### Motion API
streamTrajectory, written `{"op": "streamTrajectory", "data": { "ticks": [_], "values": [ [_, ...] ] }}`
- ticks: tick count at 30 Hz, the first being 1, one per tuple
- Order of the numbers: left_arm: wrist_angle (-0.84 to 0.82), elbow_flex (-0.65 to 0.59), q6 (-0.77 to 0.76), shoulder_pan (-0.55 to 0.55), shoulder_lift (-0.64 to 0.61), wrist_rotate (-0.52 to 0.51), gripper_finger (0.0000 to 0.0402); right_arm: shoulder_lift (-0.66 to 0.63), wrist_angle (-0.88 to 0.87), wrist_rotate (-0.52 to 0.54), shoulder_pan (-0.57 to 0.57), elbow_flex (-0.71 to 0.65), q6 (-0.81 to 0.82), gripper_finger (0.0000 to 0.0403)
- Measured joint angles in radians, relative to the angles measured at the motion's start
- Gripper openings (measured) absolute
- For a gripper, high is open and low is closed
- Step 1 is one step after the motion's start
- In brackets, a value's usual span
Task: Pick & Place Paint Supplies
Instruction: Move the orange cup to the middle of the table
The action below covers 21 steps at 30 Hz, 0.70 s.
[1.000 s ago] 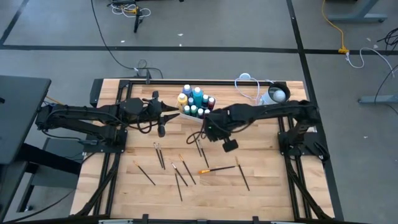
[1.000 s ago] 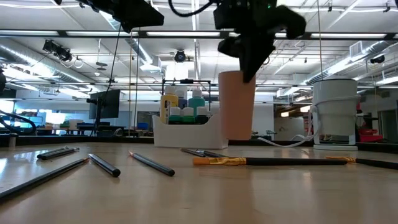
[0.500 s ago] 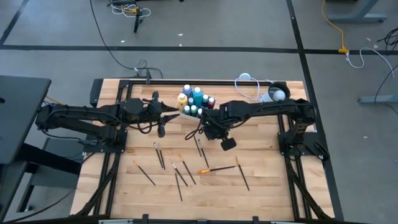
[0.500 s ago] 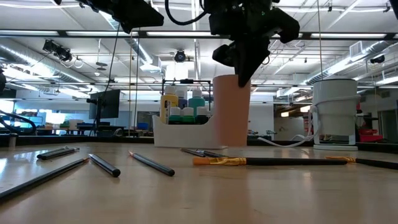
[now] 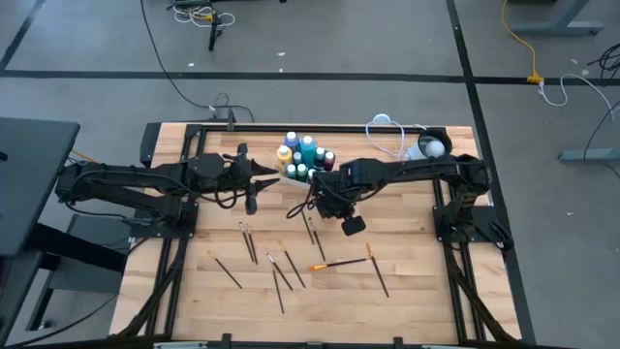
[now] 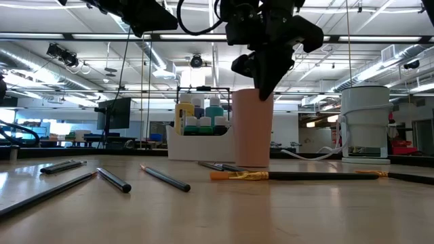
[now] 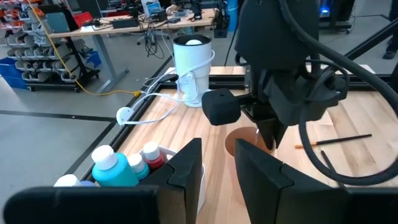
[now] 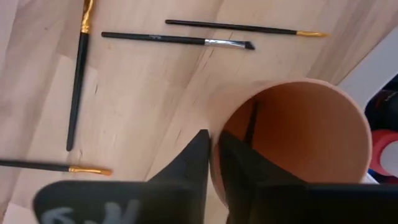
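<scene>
A peach cup (image 6: 252, 129) stands upright on the table beside a white tray (image 6: 203, 146) of white-capped paint bottles (image 5: 305, 160). My right gripper (image 8: 216, 165) comes down on the cup's rim and is opening. A thin dark brush (image 8: 252, 124) leans inside the cup. Several dark-handled brushes (image 5: 281, 267) and an orange-tipped one (image 5: 334, 263) lie flat on the wood. My left gripper (image 7: 217, 168) hovers open at the tray's left side, with nothing between its fingers. My right gripper is letting go of the cup's rim (image 8: 216, 134), one finger inside the cup and one outside, with the wall between them. The fingers come from above and point steeply down. The cup is upright, its bottom (image 6: 252, 165) on the table.
A white-and-grey round container (image 5: 431, 147) with a white cable stands at the far right corner. A black frame runs around the table. Bare wood lies between the scattered brushes and toward the near edge.
My right gripper has gone down and a little toward the table's left, nearer the tray, with the cup. The cup, which hung clear of the table, now stands on it.
</scene>
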Motion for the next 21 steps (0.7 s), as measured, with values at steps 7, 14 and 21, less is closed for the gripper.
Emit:
{"op": "streamTrajectory", "data": {
  "ticks": [7, 14, 21],
  "values": [
    [-0.021, 0.0, 0.001, 0.0, 0.0, 0.005, 0.0103, -0.008, -0.001, 0.001, 0.008, 0.0, 0.06, 0.0075],
    [-0.047, 0.0, 0.001, 0.0, 0.0, 0.005, 0.0103, -0.012, 0.002, 0.001, 0.022, 0.0, 0.245, 0.0096],
    [-0.047, 0.0, -0.002, 0.0, 0.0, 0.005, 0.0103, -0.073, -0.01, 0.083, 0.06, 0.0, 0.288, 0.0108]
  ]
}}
